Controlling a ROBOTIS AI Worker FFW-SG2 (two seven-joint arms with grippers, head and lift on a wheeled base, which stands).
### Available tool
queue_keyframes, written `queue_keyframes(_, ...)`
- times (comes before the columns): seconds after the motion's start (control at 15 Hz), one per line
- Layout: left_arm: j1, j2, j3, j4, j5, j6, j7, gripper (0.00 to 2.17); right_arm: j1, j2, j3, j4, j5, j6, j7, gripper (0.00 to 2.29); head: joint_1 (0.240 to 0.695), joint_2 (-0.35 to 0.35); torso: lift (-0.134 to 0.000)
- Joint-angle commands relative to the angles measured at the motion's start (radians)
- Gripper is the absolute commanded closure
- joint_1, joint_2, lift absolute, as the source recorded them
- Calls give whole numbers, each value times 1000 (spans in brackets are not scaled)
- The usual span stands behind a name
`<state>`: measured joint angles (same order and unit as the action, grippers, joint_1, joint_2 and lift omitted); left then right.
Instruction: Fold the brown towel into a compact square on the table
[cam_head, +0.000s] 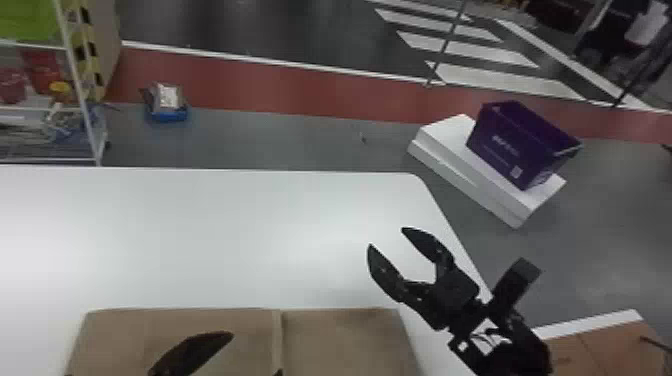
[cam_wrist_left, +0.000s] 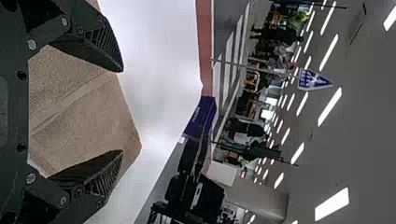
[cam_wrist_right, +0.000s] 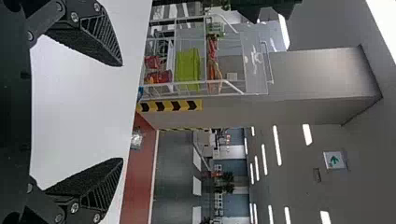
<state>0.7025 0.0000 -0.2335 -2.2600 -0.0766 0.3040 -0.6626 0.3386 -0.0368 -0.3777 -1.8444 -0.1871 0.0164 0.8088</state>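
The brown towel (cam_head: 342, 341) lies nearer the left hand (cam_wrist_left: 122, 111).
In the head view it lies flat on the tabletop (cam_head: 200, 230), bottom edge, left of centre, its seam running toward the frame's bottom. The right hand (cam_head: 387, 237), beyond its upper-right corner, probably needs to travel down-left to fold. Both hands are released, spread and empty.

Brown towel (cam_head: 345, 340) on white table (cam_head: 200, 225), right claw (cam_head: 386, 237) open (purple box (cam_head: 515, 145) beyond)
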Motion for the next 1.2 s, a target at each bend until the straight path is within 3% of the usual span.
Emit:
queue_keyframes(0.0, -4, -3, 51, -3, 8, -7, 3, 33, 25, 0, 34, -45, 5, 90, 6, 171, 695, -350, -124)
queue_keyframes(0.13, -8, -3, 143, -1, 46, -38, 5, 33, 60, 0, 71, -121, 3, 228, 27, 137, 695, -350, -124)
queue_keyframes(0.27, -9, -3, 250, 2, 126, -75, 12, 33, 94, -5, 103, -193, -14, 394, 27, 144, 695, -326, -124)
queue_keyframes(0.33, -12, -3, 298, 2, 150, -84, 12, 29, 112, -6, 109, -220, -43, 434, 30, 144, 695, -238, -124)
queue_keyframes(0.47, -12, -3, 410, -9, 202, -81, -15, 33, 131, -6, 120, -299, -57, 627, 86, 157, 695, -152, -124)
queue_keyframes(0.6, -12, -3, 502, -19, 248, -44, -55, 36, 149, -6, 128, -357, -58, 784, 99, 174, 695, -28, -124)
queue_keyframes(0.73, -17, -3, 566, -21, 265, -25, -84, 39, 166, -6, 143, -406, -58, 888, 102, 188, 695, 44, -124)
queue_keyframes(0.93, -28, -3, 614, -9, 299, -7, -103, 39, 166, -6, 192, -444, -38, 1066, 75, 218, 695, 165, -124)
queue_keyframes(1.13, -37, -3, 643, 19, 328, -7, -130, 43, 145, -2, 289, -446, 61, 1115, 10, 218, 695, 229, -124)
